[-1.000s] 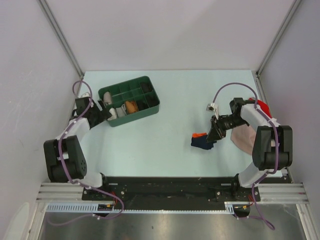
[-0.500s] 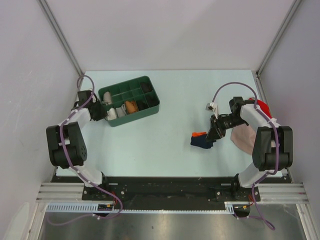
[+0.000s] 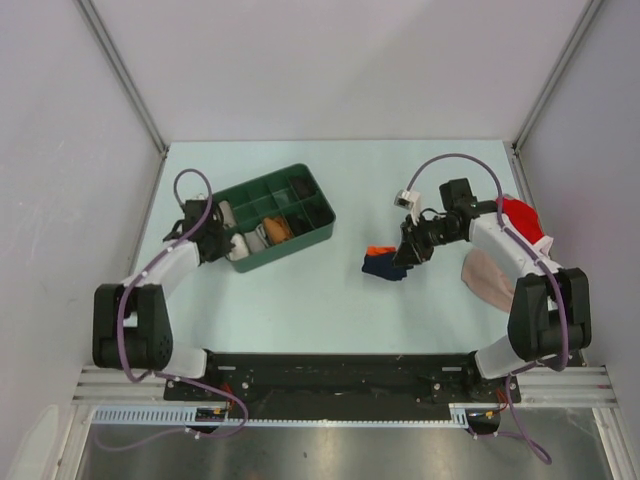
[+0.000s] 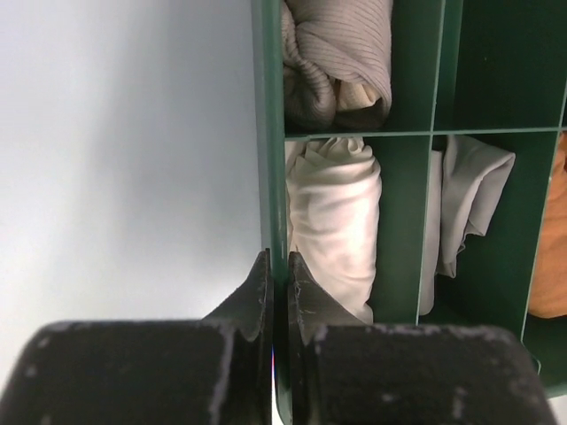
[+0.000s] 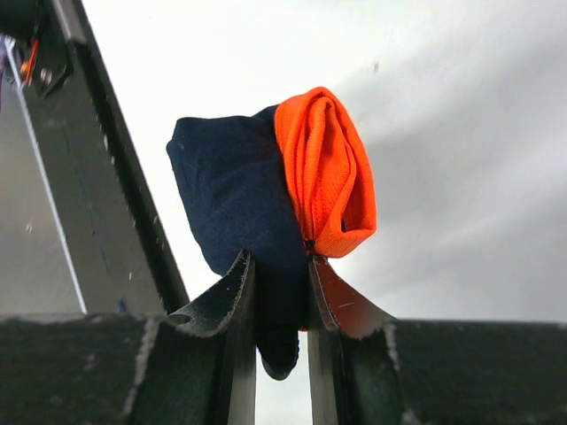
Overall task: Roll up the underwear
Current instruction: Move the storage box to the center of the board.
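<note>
Right pincer (image 5: pixel 276 261): clamped on the underwear's lower end.
Underwear (image 5: pixel 235 190): rolled navy-and-orange bundle, right of worktop (image 3: pixel 300 300) centre.
Left pincer (image 4: pixel 277 258): closed on the green tray (image 4: pixel 268 106) wall.
Green tray: held rolled pale cloths (image 4: pixel 337 221).

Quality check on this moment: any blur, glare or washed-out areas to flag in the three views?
Top external: evenly lit and sharp, shadows faint. Left wrist: the left gripper is soft near the lens, the green tray in focus, the table washed pale. Right wrist: the underwear is crisp against a bright background with soft grey shadows.
</note>
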`<state>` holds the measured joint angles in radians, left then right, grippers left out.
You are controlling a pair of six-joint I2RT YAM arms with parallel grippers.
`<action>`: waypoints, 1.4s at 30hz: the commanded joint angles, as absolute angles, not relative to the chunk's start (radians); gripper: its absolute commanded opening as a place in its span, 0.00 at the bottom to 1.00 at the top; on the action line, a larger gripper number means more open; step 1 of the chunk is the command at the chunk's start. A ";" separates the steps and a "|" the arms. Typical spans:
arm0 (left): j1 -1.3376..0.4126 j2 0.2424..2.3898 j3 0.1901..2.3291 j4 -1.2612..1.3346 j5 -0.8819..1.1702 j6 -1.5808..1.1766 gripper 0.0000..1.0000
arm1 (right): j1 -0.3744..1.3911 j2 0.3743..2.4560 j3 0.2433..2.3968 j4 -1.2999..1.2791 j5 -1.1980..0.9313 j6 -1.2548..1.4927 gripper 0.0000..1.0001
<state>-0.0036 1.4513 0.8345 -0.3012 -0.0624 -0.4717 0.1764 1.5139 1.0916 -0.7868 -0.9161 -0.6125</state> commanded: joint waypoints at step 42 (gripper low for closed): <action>-0.445 0.707 0.707 -0.788 -0.512 -1.071 0.76 | 0.940 2.149 1.813 -0.120 0.169 0.255 0.00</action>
<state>-0.4725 0.7956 0.6193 -0.6777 -0.3996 -1.1500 0.9127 2.0926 1.7126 -0.1112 0.1169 0.2279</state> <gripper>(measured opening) 0.748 0.248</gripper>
